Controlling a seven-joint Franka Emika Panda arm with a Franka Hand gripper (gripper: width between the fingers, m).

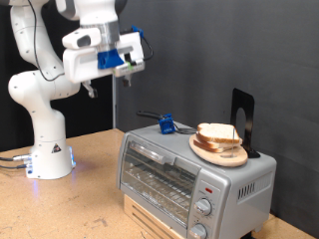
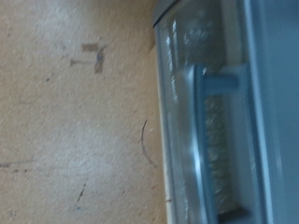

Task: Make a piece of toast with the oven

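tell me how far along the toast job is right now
Done: nothing visible yet. Two slices of bread sit on the wooden plate on top of the oven, and the oven door is closed, handle untouched. In hand: nothing; the gripper hangs in the air above the oven's left end in the exterior view. Left: opening the door, loading the bread, toasting.

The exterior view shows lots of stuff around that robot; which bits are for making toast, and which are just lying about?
For the job:
two slices of bread
oven, door shut
gripper, raised, empty

Lying about:
wooden plate under the bread
blue clip
black stand
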